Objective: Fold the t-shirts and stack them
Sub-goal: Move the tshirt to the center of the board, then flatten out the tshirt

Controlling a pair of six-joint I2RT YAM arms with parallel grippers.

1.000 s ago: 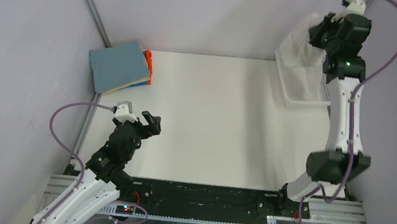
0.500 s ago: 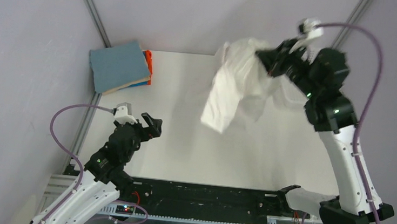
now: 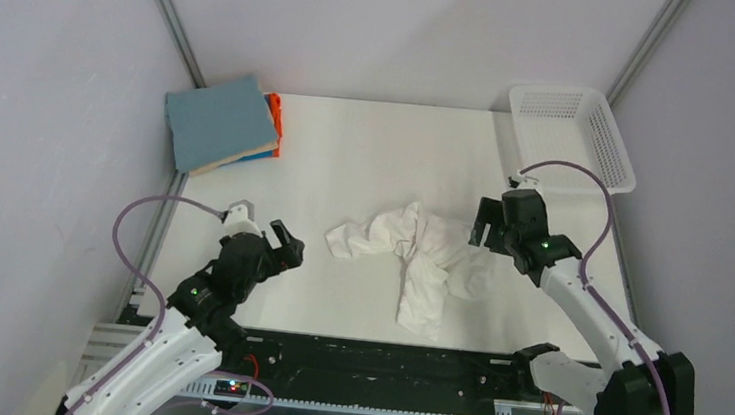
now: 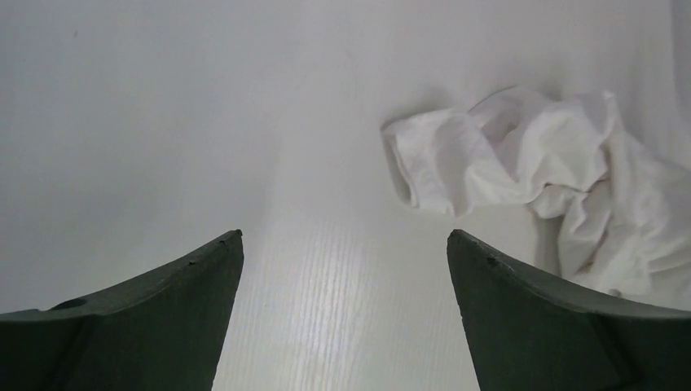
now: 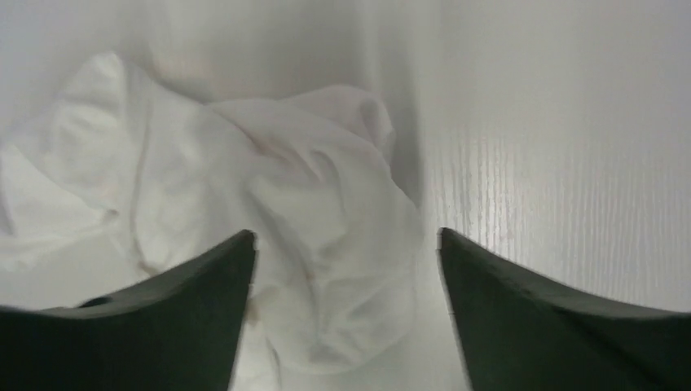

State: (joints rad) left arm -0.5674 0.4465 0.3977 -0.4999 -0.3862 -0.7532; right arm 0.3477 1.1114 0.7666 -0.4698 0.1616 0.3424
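Tabletop [image 3: 378, 158], white t-shirt [image 3: 417, 257] now dropped crumpled, right fingers [image 5: 147, 326] opened

No writing, label, brand mark or number can be read in any view, whether on the crumpled white t-shirt [image 3: 419, 257], the folded stack [image 3: 222, 125], the mesh basket [image 3: 573, 135] or the table [image 3: 368, 157].

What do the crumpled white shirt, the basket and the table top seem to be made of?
White shirt: thin soft cloth, matte; it slumps in loose wrinkles. Basket: probably rigid white plastic; regular mesh holes, stiff rim. Table top: smooth white board, perhaps plastic or laminate; faint fine ribbing shows close up.
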